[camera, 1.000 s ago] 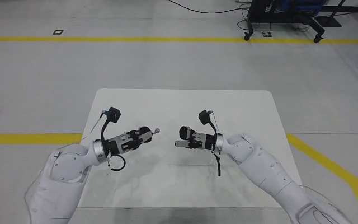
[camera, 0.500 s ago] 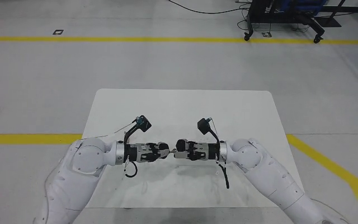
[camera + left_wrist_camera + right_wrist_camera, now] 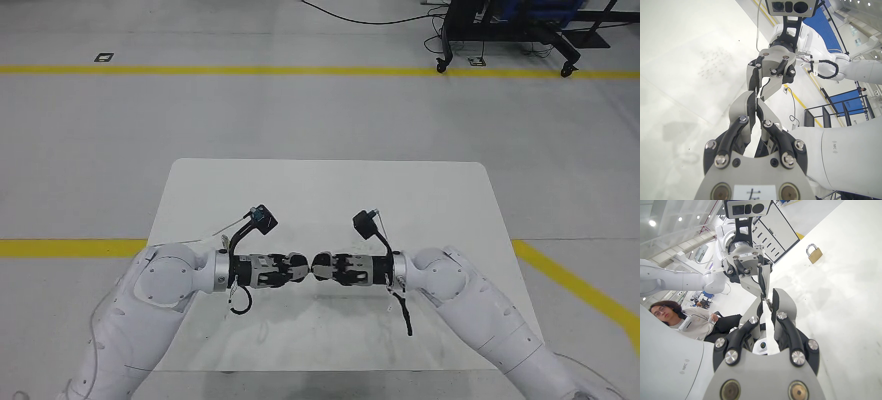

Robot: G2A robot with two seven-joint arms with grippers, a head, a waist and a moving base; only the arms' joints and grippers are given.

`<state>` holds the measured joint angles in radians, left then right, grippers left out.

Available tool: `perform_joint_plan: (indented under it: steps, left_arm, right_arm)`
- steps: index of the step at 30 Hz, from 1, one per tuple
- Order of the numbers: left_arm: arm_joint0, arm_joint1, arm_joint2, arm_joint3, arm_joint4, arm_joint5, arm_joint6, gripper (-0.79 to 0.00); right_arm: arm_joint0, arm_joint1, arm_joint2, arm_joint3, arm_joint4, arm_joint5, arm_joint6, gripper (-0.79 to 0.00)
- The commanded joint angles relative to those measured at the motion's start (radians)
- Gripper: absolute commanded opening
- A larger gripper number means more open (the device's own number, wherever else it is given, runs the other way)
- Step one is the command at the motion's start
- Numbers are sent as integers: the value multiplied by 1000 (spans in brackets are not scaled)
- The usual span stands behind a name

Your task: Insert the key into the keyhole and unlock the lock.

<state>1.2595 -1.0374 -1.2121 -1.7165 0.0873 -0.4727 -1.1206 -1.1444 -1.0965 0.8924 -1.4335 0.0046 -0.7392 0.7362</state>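
Observation:
My left gripper [image 3: 755, 100] is shut on a small metal key [image 3: 755, 92], held above the middle of the white table [image 3: 330, 190]. My right gripper [image 3: 768, 302] faces it tip to tip and is nearly closed, one finger on each side of the key's round head [image 3: 769, 303]. The head touches one pad [image 3: 775, 302]. From above, the left gripper [image 3: 298, 267] and the right gripper [image 3: 320, 266] meet near the table's centre. A brass padlock [image 3: 814, 254] with a silver shackle lies flat on the table, well away from both grippers.
The table's front edge [image 3: 320, 370] lies just below the two forearms. Bare tabletop stretches behind the grippers to the far edge [image 3: 330, 161]. A black wheeled cart [image 3: 510, 40] stands on the floor far behind the table.
Both arms have swung inward from about a hand's width apart until their fingertips meet. The key came in with the left gripper and now sits between the right gripper's fingers.

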Motion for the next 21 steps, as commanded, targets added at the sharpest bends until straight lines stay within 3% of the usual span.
perform_joint_plan:
  steps: [1, 8, 9, 10, 15, 21]
  left_arm:
    - [0, 2, -1, -1, 2, 0, 2, -785]
    - [4, 10, -8, -15, -4, -1, -1, -785]
    - [7, 11, -6, -16, -14, 2, -2, -320]
    - [6, 12, -6, -16, -18, 6, -7, 0]
    - [7, 14, -11, -17, -29, 11, 1, 0]
    - [7, 14, -11, -17, -29, 11, 1, 0]
  right_arm:
    - [-2, 1, 4, 4, 9, -7, 1, -785]
    - [-3, 4, 9, 13, 42, -33, 27, -785]
    - [-3, 5, 10, 12, 46, -36, 31, -785]
    - [-3, 6, 12, 12, 50, -40, 34, -785]
    - [-10, 13, 40, 35, 73, -64, 28, -785]
    - [-42, 33, 131, 128, 128, -171, -16, -785]
